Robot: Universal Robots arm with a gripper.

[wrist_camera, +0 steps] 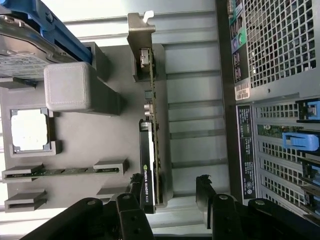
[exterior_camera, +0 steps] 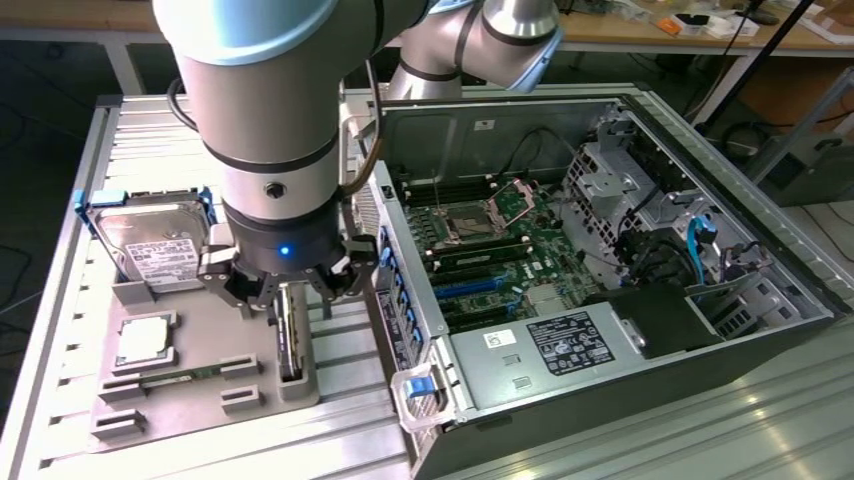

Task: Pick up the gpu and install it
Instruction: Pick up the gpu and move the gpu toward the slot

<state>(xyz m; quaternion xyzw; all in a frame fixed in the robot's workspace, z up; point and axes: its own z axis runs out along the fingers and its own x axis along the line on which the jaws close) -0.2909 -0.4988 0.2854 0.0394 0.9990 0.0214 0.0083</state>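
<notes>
Thin dark gpu card (wrist_camera: pixel 150 150), silver bracket: upright on edge in grey moulded tray (wrist_camera: pixel 100 137), exposing both faces; black gripper (wrist_camera: pixel 169 184) poised over it, claw apart.

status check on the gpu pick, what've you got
Open tool right above the gpu, no grip yet. The gpu stands on edge in its grey holder. Nearby hard drive sits apart from the tool.
</notes>
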